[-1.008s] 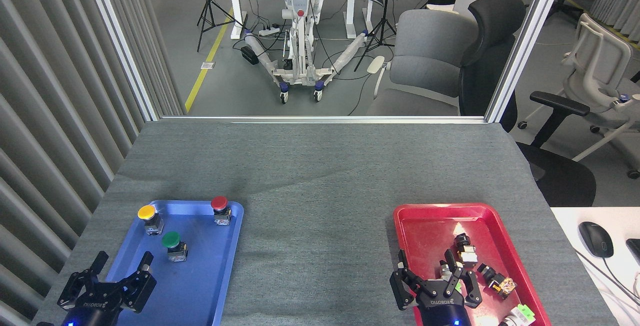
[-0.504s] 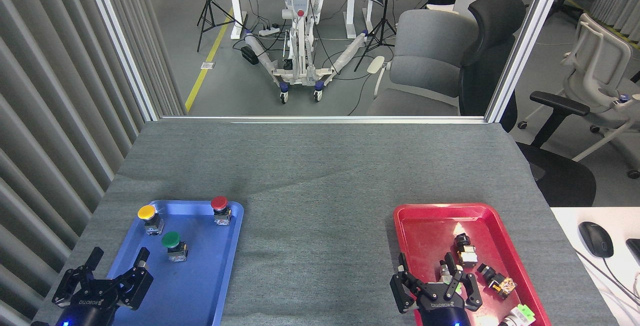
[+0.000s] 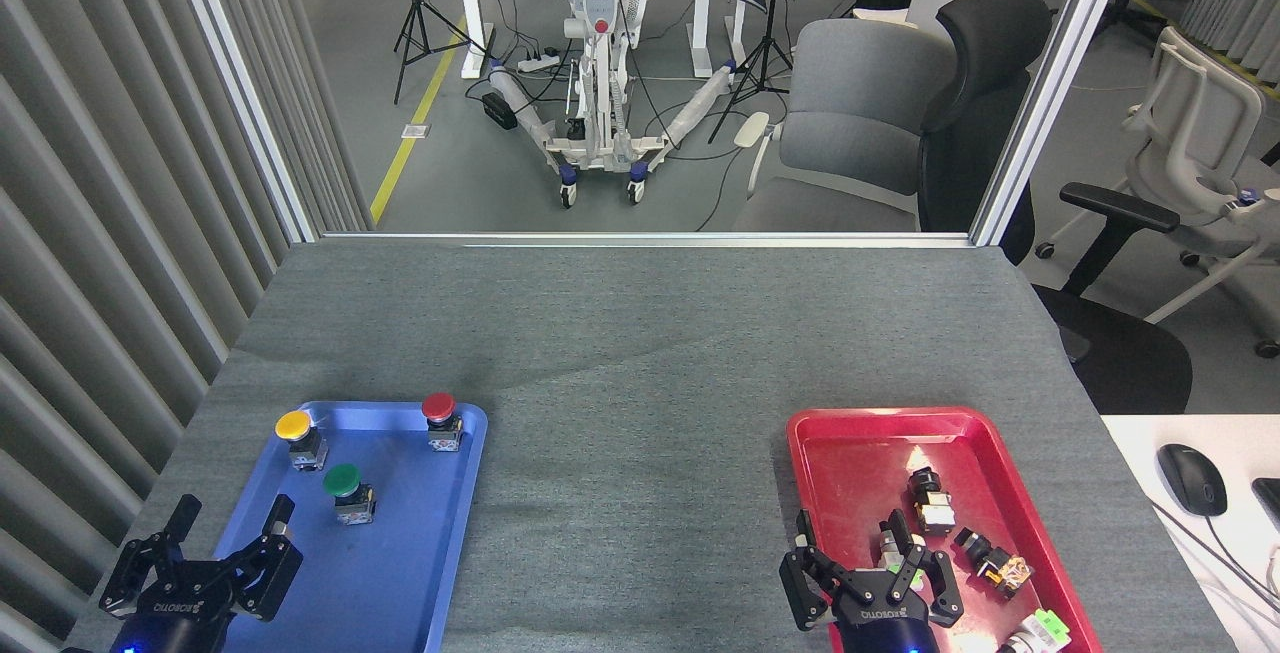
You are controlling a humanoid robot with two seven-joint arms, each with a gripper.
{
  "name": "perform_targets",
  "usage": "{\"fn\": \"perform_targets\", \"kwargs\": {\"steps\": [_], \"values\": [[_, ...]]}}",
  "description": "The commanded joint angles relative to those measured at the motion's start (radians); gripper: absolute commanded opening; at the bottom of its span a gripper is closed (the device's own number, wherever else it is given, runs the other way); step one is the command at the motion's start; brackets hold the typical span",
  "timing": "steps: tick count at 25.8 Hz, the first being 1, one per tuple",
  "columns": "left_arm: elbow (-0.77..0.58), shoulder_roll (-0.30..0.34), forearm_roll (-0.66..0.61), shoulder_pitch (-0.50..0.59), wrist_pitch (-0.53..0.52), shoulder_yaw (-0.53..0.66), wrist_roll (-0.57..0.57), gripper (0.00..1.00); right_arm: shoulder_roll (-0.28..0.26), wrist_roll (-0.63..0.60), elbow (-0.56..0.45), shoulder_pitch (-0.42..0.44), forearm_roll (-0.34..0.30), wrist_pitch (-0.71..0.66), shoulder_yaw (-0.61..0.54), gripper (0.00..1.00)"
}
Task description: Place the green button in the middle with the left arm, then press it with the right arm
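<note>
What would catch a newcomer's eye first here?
Two bright plastic trays on the grey cloth: a blue tray near left holding the green-capped button with yellow-capped and red-capped ones, and a red tray near right. Black open grippers, left and right, sit at the bottom edge.

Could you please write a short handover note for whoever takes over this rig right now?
Left gripper: open, empty, low over the near-left corner of the blue tray.
Right gripper: open, empty, at the red tray's near edge.
Green button: upright in the blue tray, with the yellow button and red button beyond it.
Done: nothing; the middle is bare.
Left: pick up, place in the middle, press with the right.
</note>
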Motion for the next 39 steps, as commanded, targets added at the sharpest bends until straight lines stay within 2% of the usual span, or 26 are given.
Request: {"fn": "perform_targets", "kwargs": {"steps": [1,31,39], "values": [[0.002,0.0,-0.007,0.0,0.002,0.0,0.006,0.99,-0.002,0.0,0.001,0.01,0.0,0.0,-0.001,0.99],[0.039,0.009,-0.007,-0.012,0.002,0.0,-0.013,0.99,-0.008,0.002,-0.008,0.018,0.002,0.001,0.002,0.99],[0.267,0.015,-0.019,-0.116,-0.001,-0.051,-0.014,0.99,-0.01,0.005,-0.011,0.023,0.002,0.001,0.002,0.99]]}}
